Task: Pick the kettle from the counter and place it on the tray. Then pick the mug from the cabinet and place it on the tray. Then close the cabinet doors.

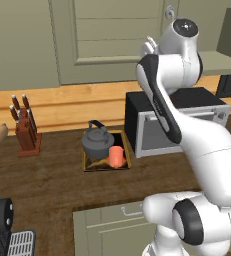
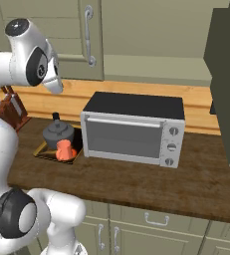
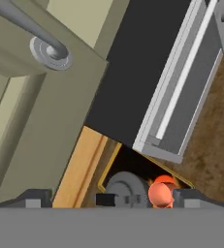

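Observation:
The dark-grey kettle (image 1: 97, 143) and the orange-red mug (image 1: 116, 156) stand side by side on the gold-rimmed tray (image 1: 106, 169), on the counter (image 1: 52, 190) left of the microwave. In the right base view the kettle (image 2: 58, 132) is behind the mug (image 2: 64, 149). My gripper (image 3: 114, 199) hangs high over the tray, close to the left cabinet door (image 3: 45, 116) and its grey handle (image 3: 40, 41). Its fingertips (image 3: 33, 198) stand wide apart with nothing between them. The left door (image 1: 112, 35) is shut. The right door (image 2: 226, 74) swings open, and the inner shelf (image 1: 222, 61) shows.
A black microwave (image 2: 131, 127) stands on the counter just right of the tray. A wooden knife block (image 1: 24, 131) is at the left. Sage-green drawers (image 2: 156, 221) run below the counter's front edge. The open door juts out over the counter's right end.

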